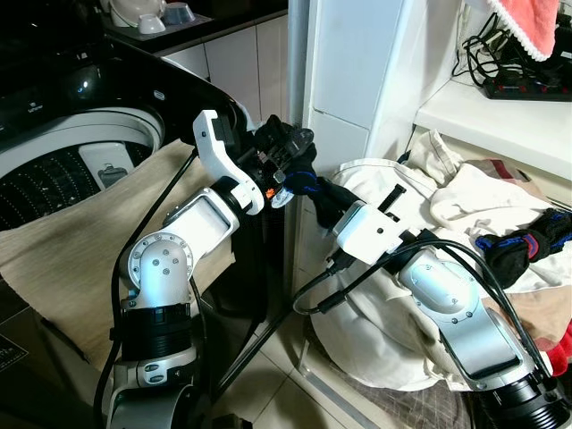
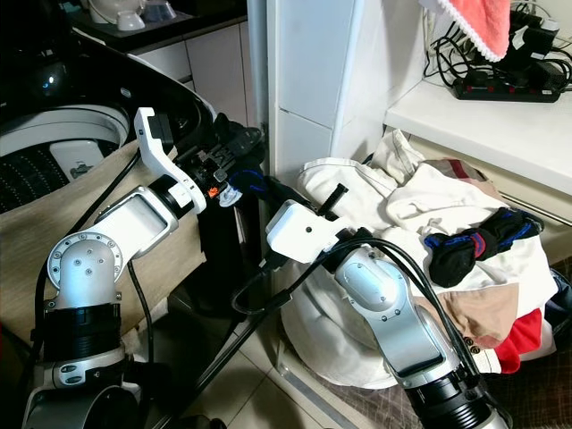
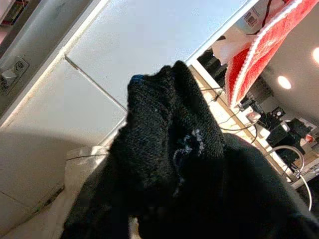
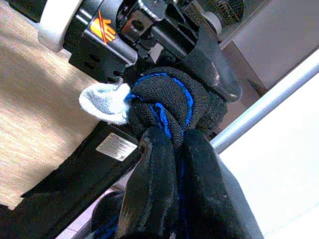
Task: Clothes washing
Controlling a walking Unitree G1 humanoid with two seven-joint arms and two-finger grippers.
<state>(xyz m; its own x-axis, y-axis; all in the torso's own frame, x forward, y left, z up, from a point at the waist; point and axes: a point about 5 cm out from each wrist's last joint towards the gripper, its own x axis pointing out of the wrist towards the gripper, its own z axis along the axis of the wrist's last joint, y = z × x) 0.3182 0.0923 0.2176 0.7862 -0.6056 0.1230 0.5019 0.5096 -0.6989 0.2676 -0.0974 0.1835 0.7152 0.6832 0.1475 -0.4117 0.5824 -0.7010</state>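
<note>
A black sock with blue trim point(image 1: 308, 183) hangs in the air between the washing machine point(image 1: 54, 170) and the white cabinet point(image 1: 349, 71). My left gripper point(image 1: 284, 147), raised at the machine's right rim, is shut on the sock's upper end. From the right, my right gripper point(image 1: 320, 198) is shut on the same sock just below. In the right wrist view the sock point(image 4: 164, 102) bunches at my left gripper, with a pale bit of cloth point(image 4: 104, 104) beside it. The sock point(image 3: 164, 129) hides the fingers in the left wrist view.
The top-loader's drum is open at the left, and a beige cloth point(image 1: 71, 241) drapes over its front. At the right lies a pile of laundry point(image 1: 447, 192) with another black and blue sock point(image 1: 518, 246). On the shelf above are a red towel point(image 1: 527, 22) and a power strip point(image 1: 527, 85).
</note>
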